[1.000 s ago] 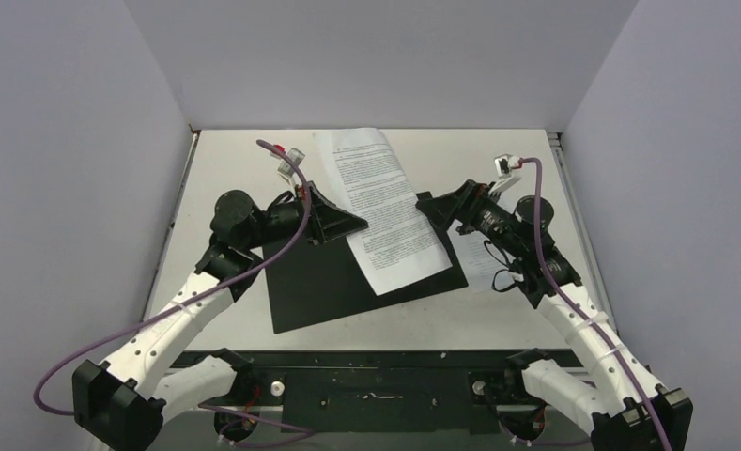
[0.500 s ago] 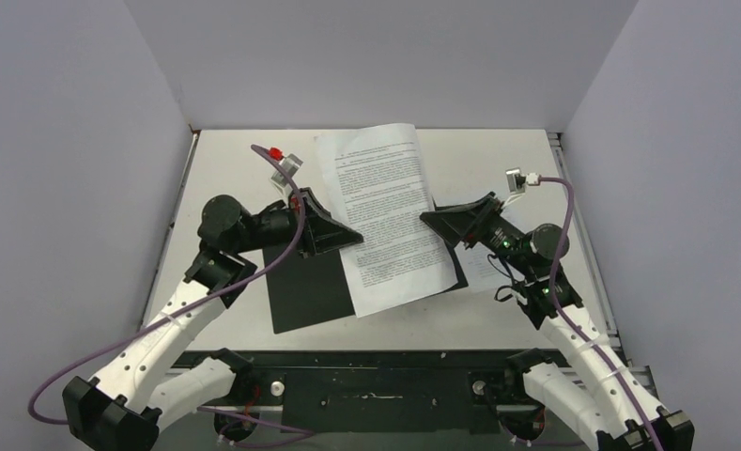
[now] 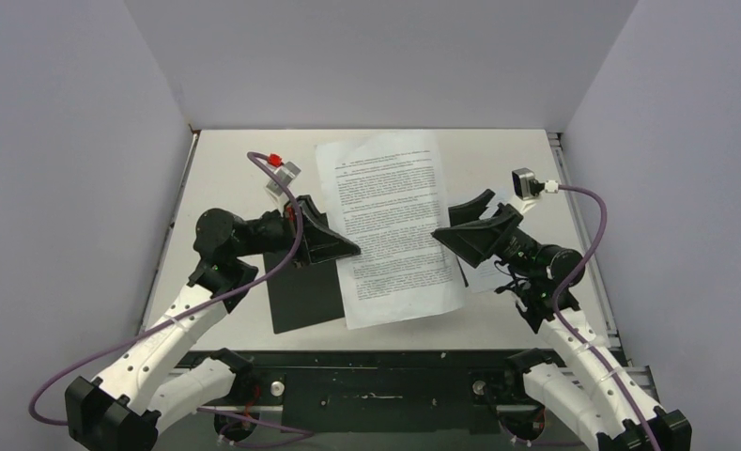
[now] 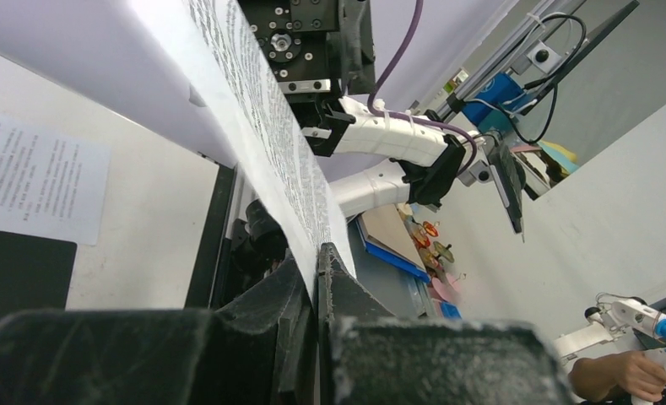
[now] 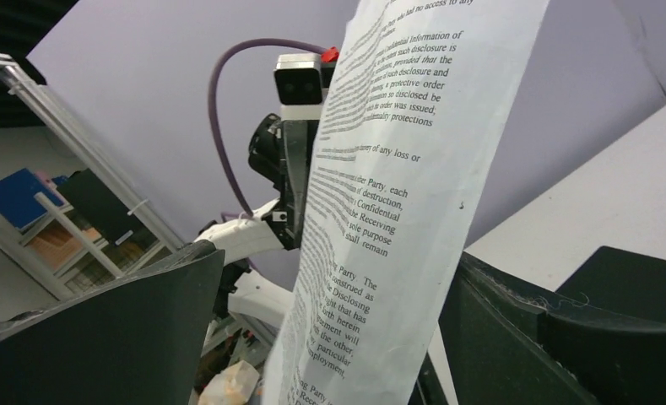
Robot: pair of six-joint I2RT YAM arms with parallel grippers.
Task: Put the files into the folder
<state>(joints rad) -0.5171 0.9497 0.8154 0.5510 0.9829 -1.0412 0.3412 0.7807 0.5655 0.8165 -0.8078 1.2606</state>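
Above the flat black folder (image 3: 301, 296), the left tool (image 3: 355, 250) pinches a thin white printed sheet (image 3: 390, 216); the right tool (image 3: 446, 224) gapes around its edge. Handing it to the right tool likely follows.

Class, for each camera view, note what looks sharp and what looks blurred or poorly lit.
Top view: evenly lit, sheet sharp, its print too small to read. Left wrist view: left gripper close and blurred, sheet's text smeared edge-on. Right wrist view: print crisp and readable, right gripper dark and soft at the frame edges.
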